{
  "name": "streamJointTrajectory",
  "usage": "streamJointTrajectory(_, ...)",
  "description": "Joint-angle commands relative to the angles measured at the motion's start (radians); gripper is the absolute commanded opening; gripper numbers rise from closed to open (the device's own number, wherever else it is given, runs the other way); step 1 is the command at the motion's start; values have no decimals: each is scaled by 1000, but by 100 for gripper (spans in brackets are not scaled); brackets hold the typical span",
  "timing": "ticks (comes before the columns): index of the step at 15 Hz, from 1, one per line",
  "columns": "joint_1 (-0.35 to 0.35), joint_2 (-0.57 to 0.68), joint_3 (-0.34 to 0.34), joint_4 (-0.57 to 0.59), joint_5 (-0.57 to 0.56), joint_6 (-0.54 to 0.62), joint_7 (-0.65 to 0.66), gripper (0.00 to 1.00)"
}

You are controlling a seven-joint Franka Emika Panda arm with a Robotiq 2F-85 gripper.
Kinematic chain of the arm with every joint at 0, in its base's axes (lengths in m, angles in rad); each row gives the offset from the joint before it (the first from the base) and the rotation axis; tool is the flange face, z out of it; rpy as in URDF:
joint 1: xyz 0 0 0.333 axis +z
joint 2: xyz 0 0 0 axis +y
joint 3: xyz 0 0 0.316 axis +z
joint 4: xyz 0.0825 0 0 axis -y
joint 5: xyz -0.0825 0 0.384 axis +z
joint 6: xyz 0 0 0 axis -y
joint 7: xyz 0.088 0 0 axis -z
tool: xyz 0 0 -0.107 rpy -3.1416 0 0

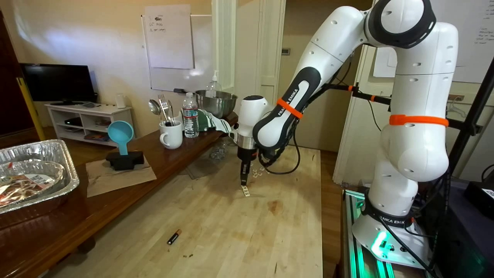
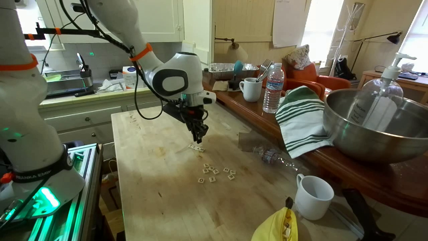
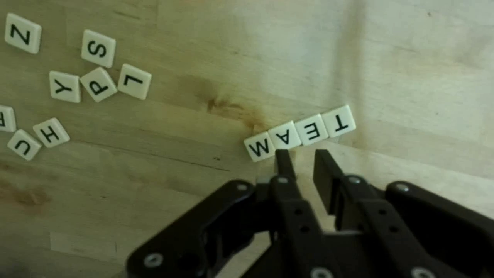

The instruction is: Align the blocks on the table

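The blocks are small pale letter tiles on the light wooden table [image 1: 231,235]. Several tiles form a touching, slightly bent row in the wrist view: M [image 3: 252,143], A [image 3: 282,133], E [image 3: 308,126] and T [image 3: 339,119]. The row also shows in both exterior views [image 1: 246,192] [image 2: 199,149]. Loose tiles lie scattered apart from it [image 2: 212,179], among them Z [image 3: 23,33], S [image 3: 98,48] and H [image 3: 51,132]. My gripper [image 3: 301,154] has its fingers parted with nothing between them. Its tips are just beside the row, in front of A and E; the left fingertip overlaps A's edge in view.
A battery [image 1: 174,237] lies on the table. A clear bottle [image 2: 272,156], a white mug [image 2: 314,197], a yellow pouch [image 2: 276,227] and a black handle [image 2: 362,214] are along one side. A raised brown counter [image 1: 154,162] borders the table, bearing a mug, bottle, steel bowl and foil tray.
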Motion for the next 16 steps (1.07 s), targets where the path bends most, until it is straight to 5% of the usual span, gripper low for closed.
streamJointTrajectory(1, -17, -34, 16, -28, -24, -7, -137, 55)
streamJointTrajectory(7, -27, -43, 26, -29, -9, -9, -320, 98)
streamJointTrajectory(16, -19, -35, 24, -19, -10, -2, -354, 100)
